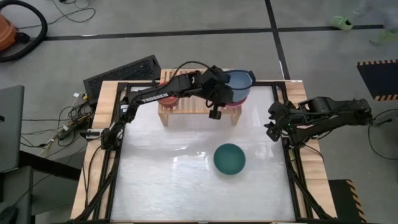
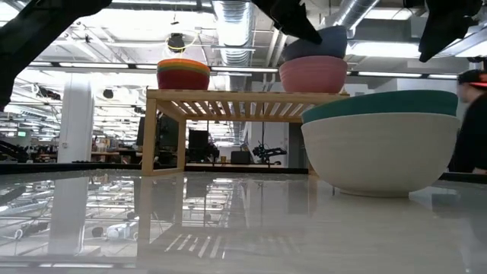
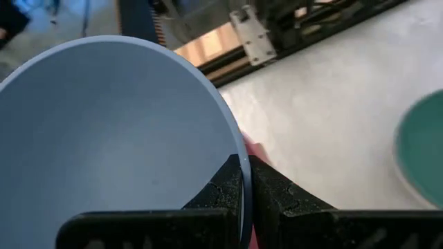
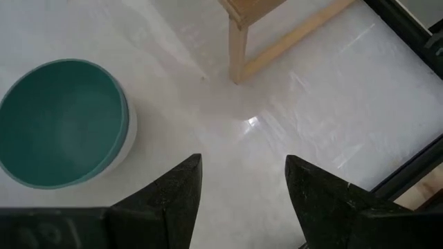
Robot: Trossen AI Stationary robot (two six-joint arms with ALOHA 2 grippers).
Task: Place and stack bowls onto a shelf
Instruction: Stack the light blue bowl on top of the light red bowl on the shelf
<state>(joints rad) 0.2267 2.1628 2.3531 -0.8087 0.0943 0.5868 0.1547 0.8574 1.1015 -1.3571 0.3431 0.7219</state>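
A blue bowl (image 3: 111, 131) sits in my left gripper (image 3: 246, 162) over the right end of the light-wood shelf (image 1: 198, 102). Directly under it is a pink bowl (image 2: 313, 74), standing on the shelf's slatted top. A stack of small bowls (image 2: 183, 74), maroon at the bottom, stands on the shelf's left end. A teal bowl (image 1: 229, 158) is nested in a cream-white bowl (image 2: 373, 156) that rests by its base on the table. My right gripper (image 4: 242, 166) is open, high over the table by its right edge, touching nothing. My left gripper pinches the blue bowl's rim (image 3: 239, 149), one finger (image 3: 218, 190) inside the bowl and the other outside its wall. The fingers come from above, slanting down. The blue bowl (image 2: 318, 42) sits slightly tilted in the pink bowl's mouth; whether it rests there I cannot tell.
A black keyboard (image 1: 121, 71) lies beyond the table's far left corner, behind the shelf. A dark frame (image 1: 292, 180) runs round the white table top. The table's near half shows bare white surface (image 1: 174, 186).
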